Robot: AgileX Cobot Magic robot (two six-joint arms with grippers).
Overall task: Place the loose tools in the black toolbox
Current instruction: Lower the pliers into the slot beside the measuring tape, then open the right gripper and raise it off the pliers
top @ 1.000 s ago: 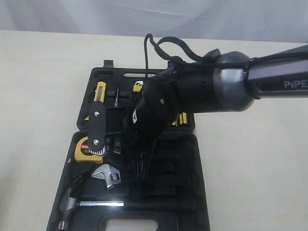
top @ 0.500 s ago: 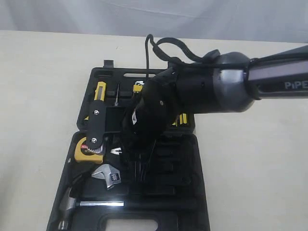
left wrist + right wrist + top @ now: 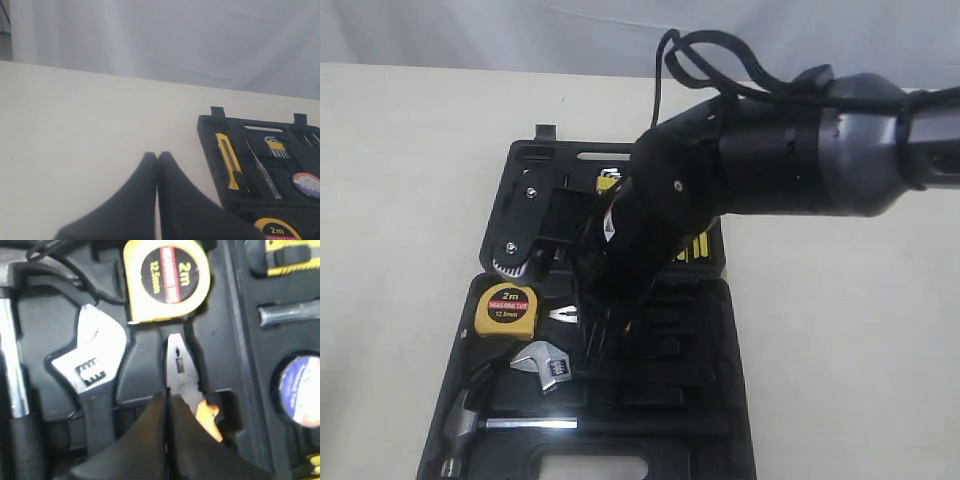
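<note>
Finding pliers (image 3: 182, 372) laid in the toolbox (image 3: 730, 400) just beside the tape measure (image 3: 506, 308), knife (image 3: 229, 160) and tape roll (image 3: 306, 184) in its other half. Holds right claw (image 3: 164, 400) pressed together, empty, above it; left claw (image 3: 157, 155) pressed together over the table (image 3: 75, 125). Seems all four in.

1. This looks like a robot test bench in a lab, not a home or a working workshop.
2. The worktop (image 3: 400, 200) is a plain cream surface.
3. A white cloth backdrop (image 3: 175, 40) hangs along the worktop's far edge and screens off the room.
4. A cabled grey-and-black robot arm (image 3: 800, 170) reaches over an open black toolbox (image 3: 720, 420) at the front edge.
</note>
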